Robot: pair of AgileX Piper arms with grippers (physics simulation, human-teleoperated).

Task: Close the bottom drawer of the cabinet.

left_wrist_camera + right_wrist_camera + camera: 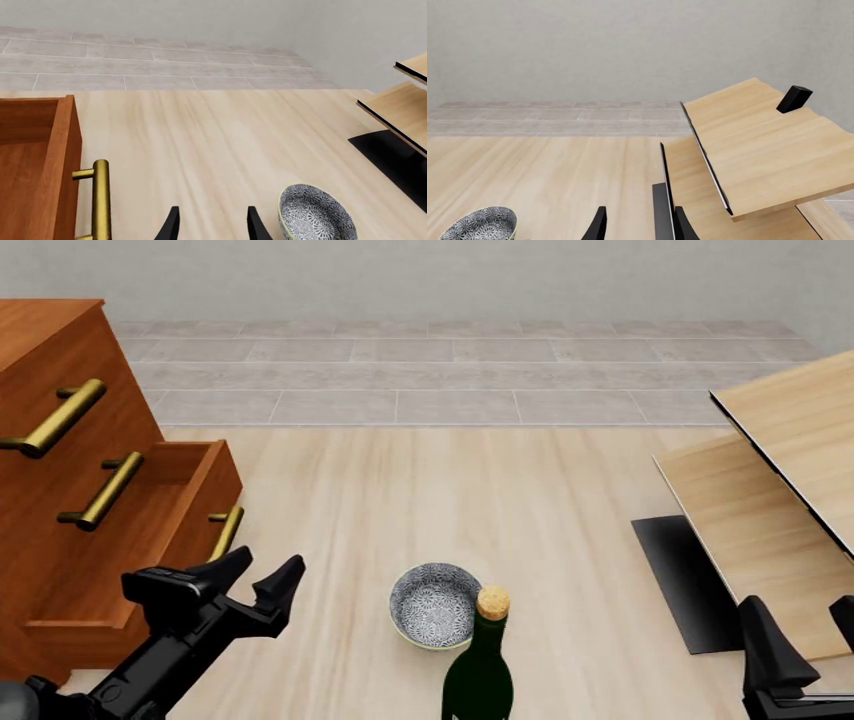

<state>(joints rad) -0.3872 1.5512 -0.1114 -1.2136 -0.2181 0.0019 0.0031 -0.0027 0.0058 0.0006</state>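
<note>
Your left gripper (263, 575) hangs with jaws released just beside the bottom drawer (160, 510), which stands pulled out of the cabinet (47, 360); right gripper (798, 632) jaws also released

Pale wood table (534, 510) carries cabinet (54, 370) at left, patterned bowl (434, 605) near centre, dark corked bottle (478, 670) just beside it, nearer, and stepped light-wood shelf (774, 490) at right.
</note>
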